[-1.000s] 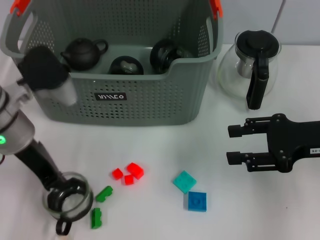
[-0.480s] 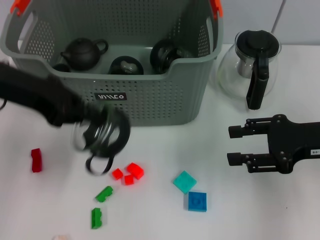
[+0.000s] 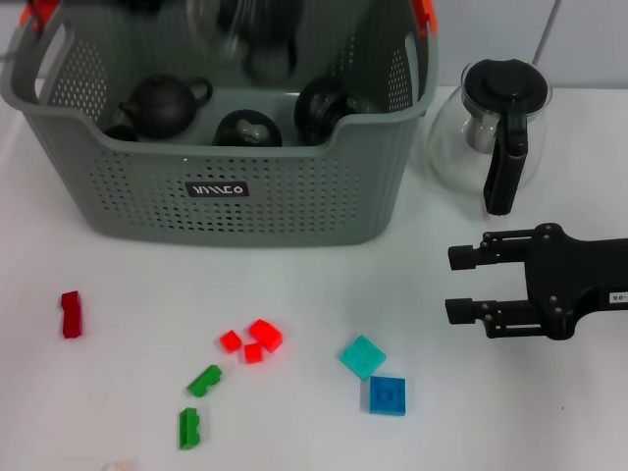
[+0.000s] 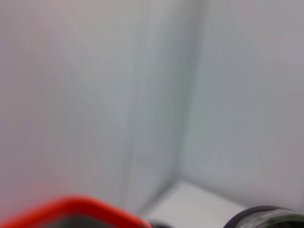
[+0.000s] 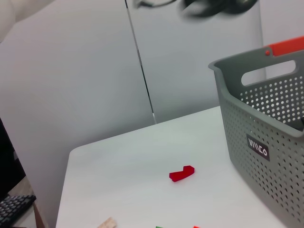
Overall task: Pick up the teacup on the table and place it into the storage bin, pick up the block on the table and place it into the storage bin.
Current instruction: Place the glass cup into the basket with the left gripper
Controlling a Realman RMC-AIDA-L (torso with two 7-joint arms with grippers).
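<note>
A blurred glass teacup point(image 3: 245, 44) with a black handle hangs in the air over the grey perforated storage bin point(image 3: 226, 186), and my left gripper point(image 3: 208, 15) is shut on it at the head view's top edge. The left wrist view catches the teacup's rim point(image 4: 266, 219) and an orange bin handle point(image 4: 71, 209). Blocks lie on the table: a red block point(image 3: 71, 314), small red pieces point(image 3: 252, 341), two green ones point(image 3: 204, 380), a teal one point(image 3: 362, 356) and a blue one point(image 3: 387, 394). My right gripper point(image 3: 459, 285) hangs open above the table at the right, holding nothing.
A dark teapot and two dark cups sit inside the bin. A glass pot with a black handle point(image 3: 496, 128) stands right of the bin, behind the right gripper. A tan piece point(image 3: 120, 465) lies at the table's front edge.
The left arm has lifted the teacup from the table's front left, swung it up past the bin's front wall and now holds it above the bin. The right arm stayed still.
</note>
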